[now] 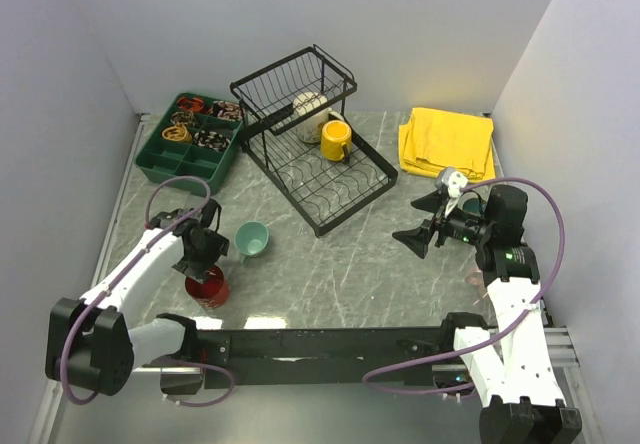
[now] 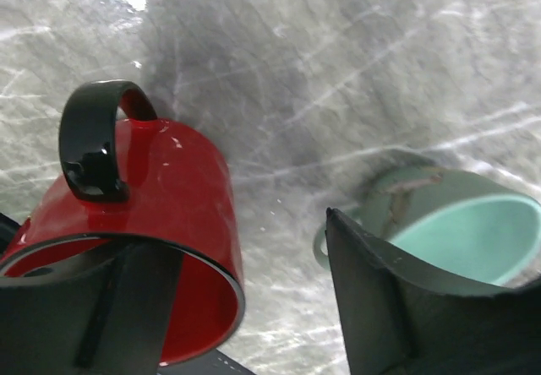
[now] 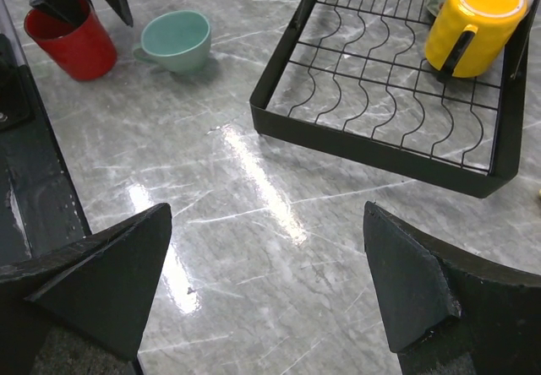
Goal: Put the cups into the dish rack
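Note:
My left gripper [image 1: 205,256] [image 2: 237,240] is open and straddles the wall of the red mug [image 1: 207,286] [image 2: 169,181]. One finger is inside the mug, and the other stands outside with a gap to the rim. The mug has a black handle. A small teal mug [image 1: 252,239] [image 2: 473,223] [image 3: 176,41] stands just to its right. In the black wire dish rack [image 1: 335,209] [image 3: 372,143] sit a yellow mug [image 1: 336,140] [image 3: 473,20] and a cream mug [image 1: 308,104]. My right gripper [image 1: 425,222] [image 3: 268,214] hangs open over bare marble, holding nothing.
A green compartment tray [image 1: 160,169] with small items stands at the back left. A folded yellow cloth [image 1: 447,142] lies at the back right. A grey-green mug [image 1: 470,205] and a pale pink one [image 1: 474,280] are half hidden by the right arm. Walls close in on three sides.

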{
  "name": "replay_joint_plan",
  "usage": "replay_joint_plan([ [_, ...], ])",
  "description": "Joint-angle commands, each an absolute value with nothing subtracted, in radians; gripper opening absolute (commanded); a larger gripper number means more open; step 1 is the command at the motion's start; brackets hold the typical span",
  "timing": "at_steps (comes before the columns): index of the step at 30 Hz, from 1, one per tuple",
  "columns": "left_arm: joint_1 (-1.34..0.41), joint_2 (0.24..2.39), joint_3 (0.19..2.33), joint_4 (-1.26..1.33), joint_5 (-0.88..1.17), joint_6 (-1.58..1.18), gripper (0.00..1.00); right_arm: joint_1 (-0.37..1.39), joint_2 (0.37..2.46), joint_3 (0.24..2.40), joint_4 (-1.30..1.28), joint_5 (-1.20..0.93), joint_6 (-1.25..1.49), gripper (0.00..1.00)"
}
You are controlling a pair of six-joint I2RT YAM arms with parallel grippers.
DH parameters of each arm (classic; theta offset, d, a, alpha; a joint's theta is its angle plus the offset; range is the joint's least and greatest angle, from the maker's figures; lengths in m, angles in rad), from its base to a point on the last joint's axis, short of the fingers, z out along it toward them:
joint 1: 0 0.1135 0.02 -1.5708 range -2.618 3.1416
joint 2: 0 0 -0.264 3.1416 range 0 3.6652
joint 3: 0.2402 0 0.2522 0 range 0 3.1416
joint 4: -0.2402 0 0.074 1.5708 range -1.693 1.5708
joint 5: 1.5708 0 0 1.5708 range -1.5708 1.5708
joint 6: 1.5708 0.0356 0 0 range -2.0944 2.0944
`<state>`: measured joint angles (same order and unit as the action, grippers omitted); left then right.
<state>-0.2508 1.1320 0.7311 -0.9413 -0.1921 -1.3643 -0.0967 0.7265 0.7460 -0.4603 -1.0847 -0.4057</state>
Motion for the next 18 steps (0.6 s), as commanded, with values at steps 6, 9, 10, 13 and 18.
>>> replay_joint_plan([
  [6,-0.248,1.158,0.721,-0.922,-0.247,-1.324,0.61,-0.106,0.71,0.747,-0.44,-1.077,-0.411,1.0],
  [9,-0.247,1.163,0.712,-0.916,-0.242,-1.316,0.57,-0.104,0.709,0.747,-0.44,-1.075,-0.411,1.0],
  [10,-0.247,1.161,0.712,-0.914,-0.242,-1.313,0.57,-0.104,0.709,0.747,-0.44,-1.075,-0.411,1.0],
  [13,-0.247,1.157,0.718,-0.914,-0.245,-1.305,0.55,-0.106,0.707,0.747,-0.439,-1.075,-0.411,1.0],
  [18,-0.249,1.138,0.732,-0.917,-0.247,-1.287,0.38,-0.106,0.709,0.747,-0.44,-1.075,-0.411,1.0],
])
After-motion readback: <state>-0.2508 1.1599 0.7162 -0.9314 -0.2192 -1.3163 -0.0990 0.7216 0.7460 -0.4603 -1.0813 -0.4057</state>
